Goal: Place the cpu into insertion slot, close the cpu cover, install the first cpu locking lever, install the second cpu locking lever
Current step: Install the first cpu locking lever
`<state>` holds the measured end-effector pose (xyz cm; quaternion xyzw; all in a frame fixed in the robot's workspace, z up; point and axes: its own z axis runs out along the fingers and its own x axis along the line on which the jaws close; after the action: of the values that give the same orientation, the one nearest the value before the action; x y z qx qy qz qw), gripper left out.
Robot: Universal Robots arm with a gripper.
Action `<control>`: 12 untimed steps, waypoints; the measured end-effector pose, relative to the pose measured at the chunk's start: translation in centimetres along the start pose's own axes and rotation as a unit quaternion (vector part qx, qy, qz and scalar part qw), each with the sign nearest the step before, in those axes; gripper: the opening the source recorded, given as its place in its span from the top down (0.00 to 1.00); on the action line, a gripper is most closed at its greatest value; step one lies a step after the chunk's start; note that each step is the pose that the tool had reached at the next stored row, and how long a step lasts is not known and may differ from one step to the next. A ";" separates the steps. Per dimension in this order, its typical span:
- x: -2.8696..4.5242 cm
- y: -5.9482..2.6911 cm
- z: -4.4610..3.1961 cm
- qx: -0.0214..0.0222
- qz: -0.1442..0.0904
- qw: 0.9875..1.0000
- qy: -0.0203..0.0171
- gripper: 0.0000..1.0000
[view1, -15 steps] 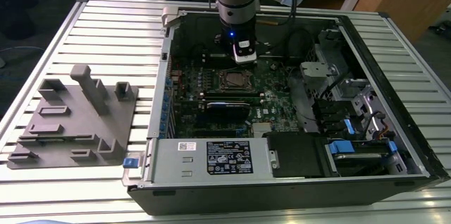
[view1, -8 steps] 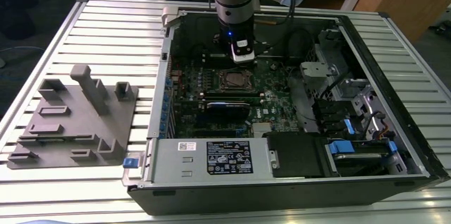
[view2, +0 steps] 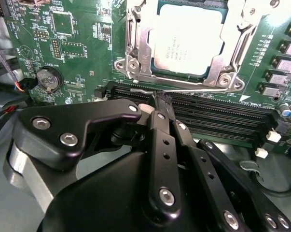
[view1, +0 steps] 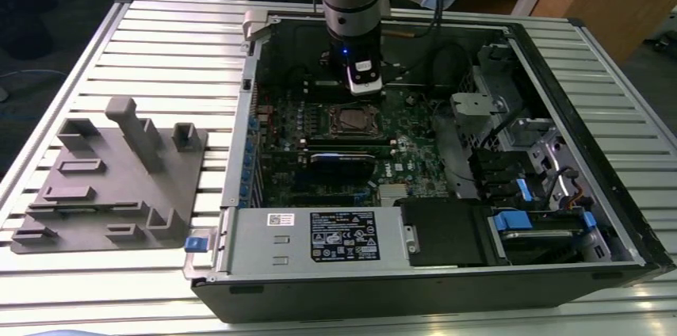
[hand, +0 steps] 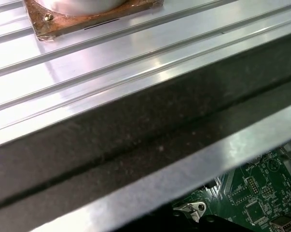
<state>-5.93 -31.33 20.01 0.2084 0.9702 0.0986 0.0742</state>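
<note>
In the second wrist view the cpu (view2: pixel 188 36) lies flat in the insertion slot, its silver top showing through the cut-out. The cpu cover (view2: pixel 135 53) is down over it as a silver frame. A thin wire locking lever (view2: pixel 208 90) runs along the socket's edge nearest my gripper (view2: pixel 159 99). My black fingers are pressed together, and their tips sit right at this wire. Whether the wire is pinched between them I cannot tell. In the exterior view the gripper (view1: pixel 363 86) hangs just behind the socket (view1: pixel 354 120) inside the open computer case.
Long black memory slots (view2: pixel 217 116) lie just under the fingertips, with a coin battery (view2: pixel 48 77) beside them. A grey parts fixture (view1: pixel 106 177) stands on the slatted table at the exterior view's left. The power supply (view1: pixel 317 234) and drive cage (view1: pixel 529 169) crowd the case.
</note>
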 end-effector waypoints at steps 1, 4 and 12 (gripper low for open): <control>0.00 -0.01 0.02 0.000 0.000 1.000 0.000 0.89; 0.01 -0.03 0.06 0.000 0.000 1.000 0.000 0.89; -0.06 -0.14 0.10 0.000 0.000 1.000 0.000 0.89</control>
<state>-5.92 -31.47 19.89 0.2084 0.9702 0.0985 0.0743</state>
